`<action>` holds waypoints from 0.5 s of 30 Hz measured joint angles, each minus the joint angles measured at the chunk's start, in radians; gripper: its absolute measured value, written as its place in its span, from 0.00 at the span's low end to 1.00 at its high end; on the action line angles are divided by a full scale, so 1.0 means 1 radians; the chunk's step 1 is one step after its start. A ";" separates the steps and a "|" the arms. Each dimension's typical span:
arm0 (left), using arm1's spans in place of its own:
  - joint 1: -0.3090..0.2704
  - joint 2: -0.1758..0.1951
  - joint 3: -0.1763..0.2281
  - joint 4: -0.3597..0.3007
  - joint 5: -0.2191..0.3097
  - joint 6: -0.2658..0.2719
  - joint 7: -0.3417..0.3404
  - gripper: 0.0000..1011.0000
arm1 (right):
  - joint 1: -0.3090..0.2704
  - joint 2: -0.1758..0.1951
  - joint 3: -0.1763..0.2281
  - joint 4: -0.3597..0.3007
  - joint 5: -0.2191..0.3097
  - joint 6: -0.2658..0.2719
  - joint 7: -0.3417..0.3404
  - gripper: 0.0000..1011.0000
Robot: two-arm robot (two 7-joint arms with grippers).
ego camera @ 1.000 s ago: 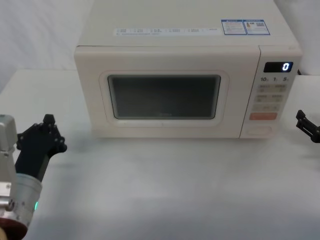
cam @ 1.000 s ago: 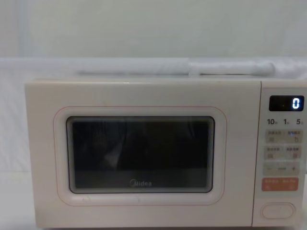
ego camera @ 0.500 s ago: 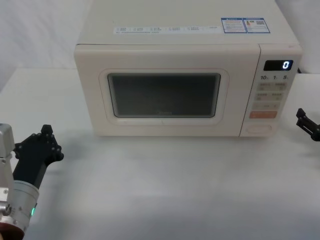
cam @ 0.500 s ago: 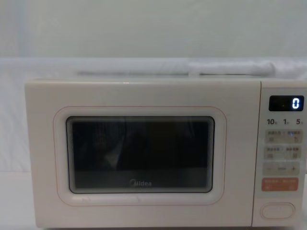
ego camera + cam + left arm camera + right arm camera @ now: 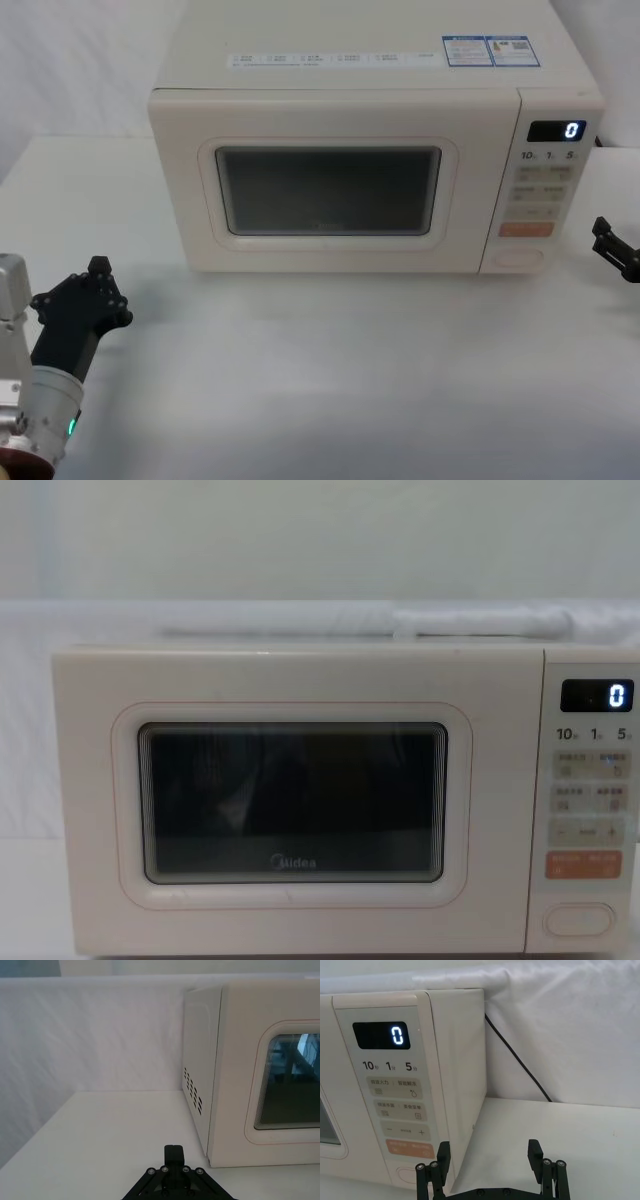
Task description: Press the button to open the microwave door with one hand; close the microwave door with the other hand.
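Against the frames from a second and half a second ago, the left gripper has drawn back toward the robot and sits lower on the near left of the table, well apart from the microwave; the right gripper has hardly shifted and hangs off the microwave's right side, near the control panel but not touching it. Door, display and keys read the same as before. Left gripper: in the left wrist view its fingers appear pressed together into a single tip. Right gripper: spread, the two fingers standing well apart in the right wrist view, with the microwave's front right corner just ahead of them. The microwave door is shut flush with the cabinet: cream, dark rounded window, thin pink outline, "Midea" logo under the glass. It takes up the front of the microwave at the middle back of the table. The button, a wide cream oval with a thin outline, sits at the foot of the control panel, directly below the orange key. The display shows 0.
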 joint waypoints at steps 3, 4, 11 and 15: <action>0.001 -0.002 -0.002 0.000 -0.013 0.002 -0.006 0.00 | 0.000 0.000 0.000 0.000 0.000 0.000 0.000 0.99; 0.001 -0.002 -0.002 0.000 -0.013 0.002 -0.006 0.00 | 0.000 0.000 0.000 0.000 0.000 0.000 0.000 0.99; 0.001 -0.002 -0.001 0.000 -0.011 0.003 -0.005 0.00 | 0.000 0.000 0.000 0.000 0.000 0.000 0.000 0.99; 0.000 -0.001 -0.001 0.000 -0.008 0.003 -0.005 0.00 | 0.000 0.000 0.000 0.000 0.000 0.000 0.000 0.99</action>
